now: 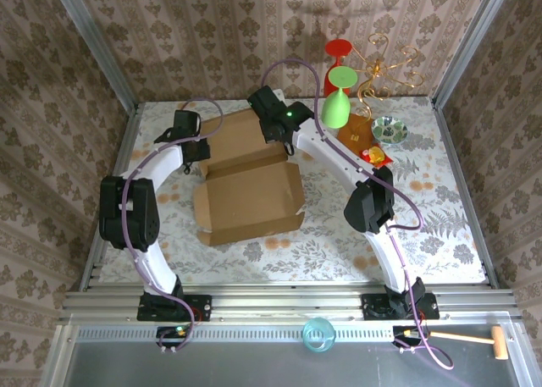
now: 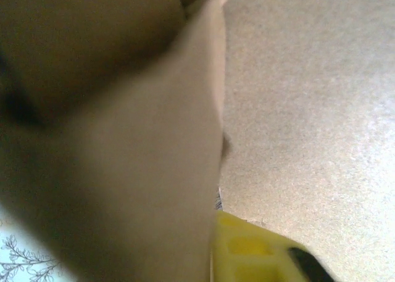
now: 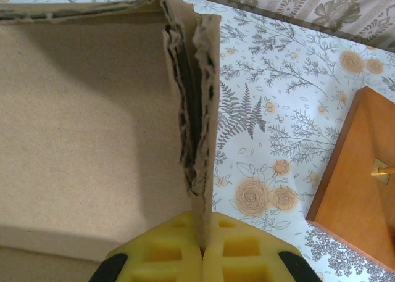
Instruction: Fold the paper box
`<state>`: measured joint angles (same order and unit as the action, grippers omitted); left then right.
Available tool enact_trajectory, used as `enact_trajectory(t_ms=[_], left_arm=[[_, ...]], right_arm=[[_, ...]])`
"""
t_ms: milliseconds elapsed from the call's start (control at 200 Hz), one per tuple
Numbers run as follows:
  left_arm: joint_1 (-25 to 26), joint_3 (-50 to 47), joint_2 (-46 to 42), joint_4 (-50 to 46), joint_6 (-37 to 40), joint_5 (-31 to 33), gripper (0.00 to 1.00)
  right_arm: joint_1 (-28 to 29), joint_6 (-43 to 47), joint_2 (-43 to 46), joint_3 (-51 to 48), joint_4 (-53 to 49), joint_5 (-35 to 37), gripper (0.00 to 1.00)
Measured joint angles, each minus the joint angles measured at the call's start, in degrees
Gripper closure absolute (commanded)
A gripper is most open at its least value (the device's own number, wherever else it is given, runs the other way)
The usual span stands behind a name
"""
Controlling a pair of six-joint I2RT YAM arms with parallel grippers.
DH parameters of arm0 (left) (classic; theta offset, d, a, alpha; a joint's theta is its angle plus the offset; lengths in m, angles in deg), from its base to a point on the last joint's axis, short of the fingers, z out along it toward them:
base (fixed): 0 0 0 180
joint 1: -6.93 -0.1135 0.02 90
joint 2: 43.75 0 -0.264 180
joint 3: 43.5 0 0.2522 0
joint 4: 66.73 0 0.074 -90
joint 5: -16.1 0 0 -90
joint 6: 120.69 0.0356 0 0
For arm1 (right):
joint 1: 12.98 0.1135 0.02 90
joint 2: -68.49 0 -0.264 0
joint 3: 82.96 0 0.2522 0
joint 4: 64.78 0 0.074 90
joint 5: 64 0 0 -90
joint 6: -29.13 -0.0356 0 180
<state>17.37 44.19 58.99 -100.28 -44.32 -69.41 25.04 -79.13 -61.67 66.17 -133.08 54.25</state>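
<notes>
While the paper box [image 1: 250, 196] lay in the middle of the surface [image 1: 356, 226] with some walls raised, folding looked barely half done. The right tool [image 3: 202, 248] was clenched on a side wall; whether the left tool [image 1: 193, 147] gripped cardboard, I couldn't tell.

The paper box [image 2: 142, 171] looks blurred (too near), its edges cut off.

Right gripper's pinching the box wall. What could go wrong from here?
The right gripper pinches the paper box by a frayed, splitting wall edge; a pull might tear it or slip off.
The green glass stands close beside the right arm; a swing could knock it.
Cardboard blurs the left wrist view, so the left gripper's hold is uncertain.
</notes>
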Motion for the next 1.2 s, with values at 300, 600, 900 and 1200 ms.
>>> enact_trajectory(t_ms=[300,600,900,1200], left_arm=[[-0.7,2.2,-0.1,-2.3,-1.5,-10.0,0.39],[-0.7,7.7,-6.6,-7.1,-9.1,-15.3,0.43],[-0.7,8.6,-7.6,-12.5,-12.0,-17.6,0.4],[-0.3,11.7,0.3,-19.3,-9.0,-18.0,0.37]], right_arm=[[-0.7,-0.2,0.0,1.0,-0.9,-0.2,1.0],[-3.1,-3.6,-1.2,2.3,-2.6,-0.2,1.0],[-3.6,-6.4,-3.0,2.7,-4.5,-1.5,1.0],[-2.6,-7.6,-3.0,2.7,-6.8,-1.8,1.0]])
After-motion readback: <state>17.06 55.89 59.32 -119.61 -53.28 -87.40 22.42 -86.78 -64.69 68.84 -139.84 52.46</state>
